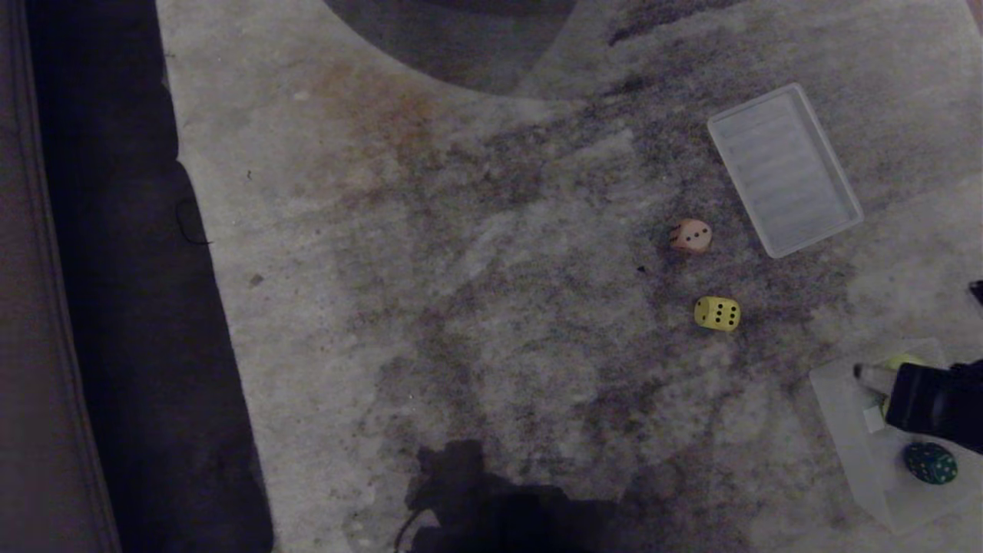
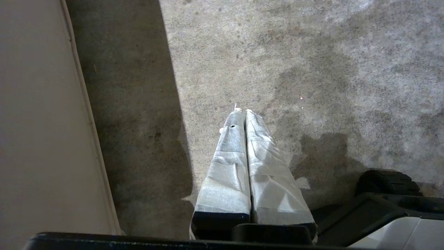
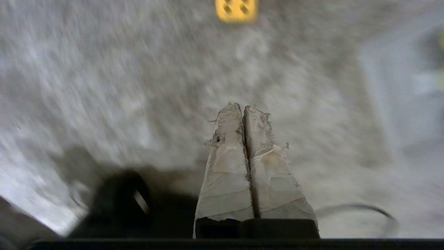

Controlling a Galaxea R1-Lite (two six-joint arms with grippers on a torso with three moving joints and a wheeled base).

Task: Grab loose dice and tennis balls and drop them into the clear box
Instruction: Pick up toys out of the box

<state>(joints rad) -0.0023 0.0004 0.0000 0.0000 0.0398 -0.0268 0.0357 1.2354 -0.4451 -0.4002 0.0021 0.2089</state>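
1. Now the right hand (image 1: 864, 374) reaches down beside the clear box (image 1: 837, 407) at the right edge of the carpet (image 1: 430, 307), fingers pressed together, holding nothing.
2. Inside the box lie a dark green speckled thing (image 1: 930, 463) and a tennis ball (image 1: 902, 359).
3. The yellow die (image 1: 717, 313) and the pinkish die (image 1: 691, 236) lie loose beside the ribbed lid (image 1: 783, 169).
4. The left hand (image 2: 241, 111) is together too.

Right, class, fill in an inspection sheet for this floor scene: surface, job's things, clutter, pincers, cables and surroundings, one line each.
Surface: mottled grey carpet, stained darker in patches.
Job's things: pinkish-tan die and yellow die loose on the carpet; clear box at the right edge, with a dark green speckled thing and a tennis ball inside.
Clutter: ribbed clear lid lying flat beyond the dice.
Pincers: right pincer shut, empty, beside the clear box; left pincer shut, empty, parked over carpet.
Cables: thin cable near the right pincer.
Surroundings: pale ledge and dark strip along the left.
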